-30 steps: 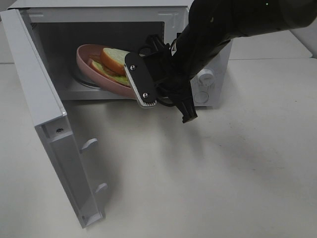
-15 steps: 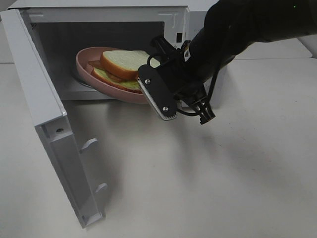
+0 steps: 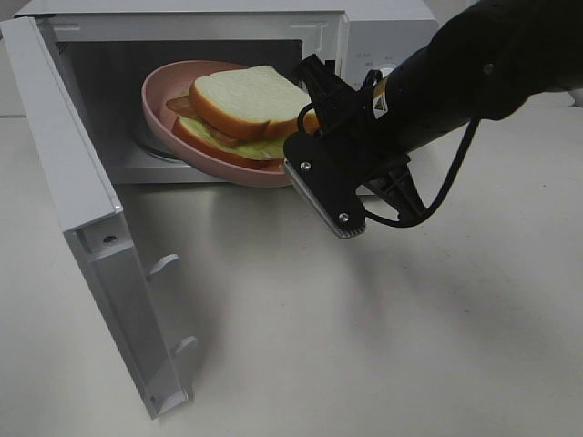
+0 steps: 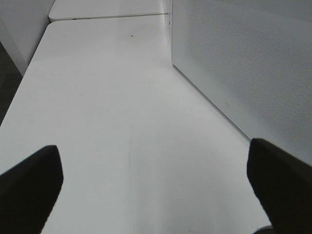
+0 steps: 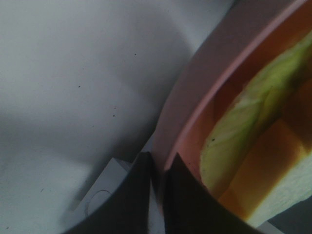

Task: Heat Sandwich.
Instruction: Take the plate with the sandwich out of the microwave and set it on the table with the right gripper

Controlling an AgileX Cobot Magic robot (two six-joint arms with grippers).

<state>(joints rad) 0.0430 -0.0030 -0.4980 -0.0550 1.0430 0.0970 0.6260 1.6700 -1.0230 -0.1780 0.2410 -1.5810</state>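
Observation:
The sandwich (image 3: 241,109), white bread over green and orange layers, lies on a round pink plate (image 3: 157,98) that sits tilted in the open microwave's (image 3: 387,36) mouth. My right gripper (image 3: 308,120) reaches in from the right and is shut on the plate's near right rim. In the right wrist view its two dark fingertips (image 5: 146,195) pinch the pink rim (image 5: 195,102), with the sandwich (image 5: 243,141) just behind. My left gripper (image 4: 156,192) is open with nothing between its fingers (image 4: 29,187). It hangs over bare table beside the microwave's perforated side wall (image 4: 243,63).
The microwave door (image 3: 82,228) stands swung out to the left, toward the table's front, with its latch hooks (image 3: 164,265) facing inward. White table (image 3: 364,346) stretches in front of and to the right of the microwave. The right arm's cable (image 3: 446,187) loops below the wrist.
My right gripper has shifted to the right and slightly down, keeping its hold on the plate rim. The plate's near edge has come further out, and the sandwich is now uncovered.

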